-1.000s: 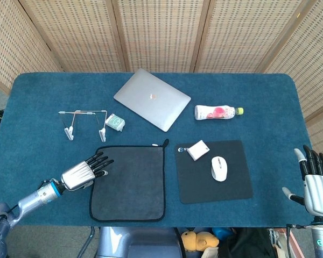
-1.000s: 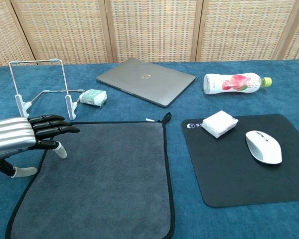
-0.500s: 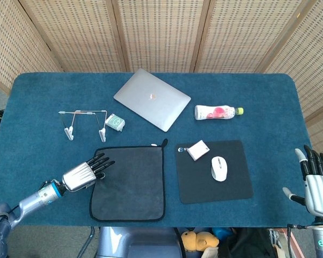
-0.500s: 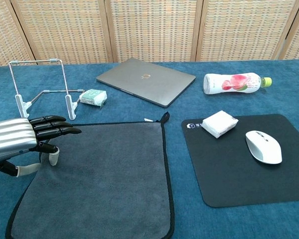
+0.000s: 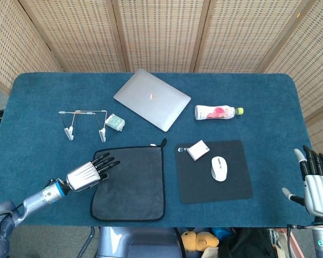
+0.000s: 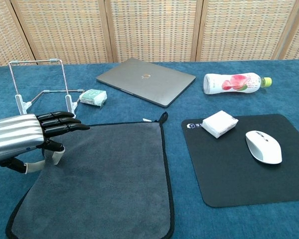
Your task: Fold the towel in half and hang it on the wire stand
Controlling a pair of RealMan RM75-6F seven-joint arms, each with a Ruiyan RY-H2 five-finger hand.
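Note:
A dark grey towel [image 5: 132,183] [image 6: 104,179] with black edging lies flat on the blue table, near the front left. My left hand [image 5: 90,172] [image 6: 32,138] is at the towel's left edge with fingers stretched out toward the right; it pinches the cloth between thumb and finger. The wire stand [image 5: 85,122] [image 6: 40,89] stands upright behind the towel's left corner. My right hand [image 5: 315,183] is far off at the table's right front edge, fingers spread upward and empty; the chest view does not show it.
A closed silver laptop [image 5: 152,99] lies behind the towel. A small green packet [image 5: 115,122] sits beside the stand. Right of the towel is a black mouse pad [image 5: 212,172] with a white mouse [image 5: 219,168] and a white box [image 5: 198,150]. A bottle [image 5: 218,112] lies on its side.
My left hand has slid right, further over the towel's left edge, and the towel's left side has shifted slightly inward. The right hand has barely moved.

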